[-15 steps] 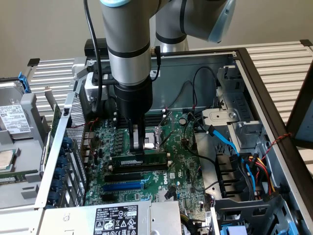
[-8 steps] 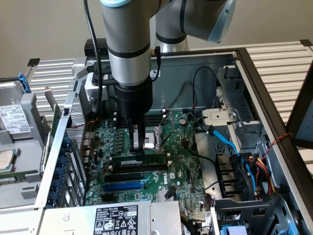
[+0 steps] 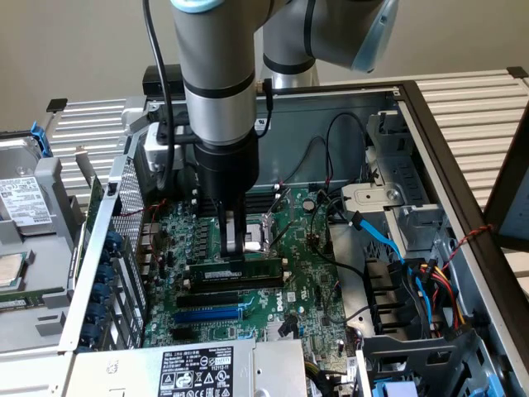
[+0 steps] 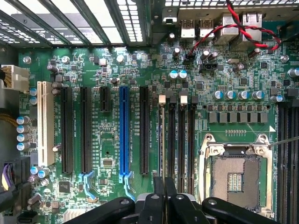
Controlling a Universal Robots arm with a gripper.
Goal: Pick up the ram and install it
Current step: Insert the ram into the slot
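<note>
- A drive cage (image 3: pixel 25 207) with a labelled disk sits outside the computer case (image 3: pixel 430 124), well away from the gripper (image 3: pixel 234 248) on the exterior view's left.
- The case's perforated rear wall (image 3: pixel 124 215) stands between that cage and the gripper.
- The blue expansion slot (image 3: pixel 211 315) lies near the gripper, on the side towards the camera in the exterior view. In the wrist view the slot (image 4: pixel 124 130) runs parallel to the memory slots, one black slot (image 4: pixel 144 130) away from them.
- The gripper (image 4: pixel 164 186) reaches straight down into the open case, its fingers drawn nearly together and just above the top edge of the ram (image 3: pixel 240 269).
- The ram stands on edge directly under the gripper, along the memory slot nearest the blue one. The wrist view shows it edge-on (image 4: pixel 161 140). Whether it is fully seated cannot be told.
- The empty processor socket (image 4: pixel 236 177) lies just beyond the gripper, past the three free memory slots (image 4: pixel 182 140).
- Blue and black cables (image 3: pixel 384 244) hang to the exterior view's right of the gripper.
- The slatted worktop (image 3: pixel 475 107) carries the case.
</note>
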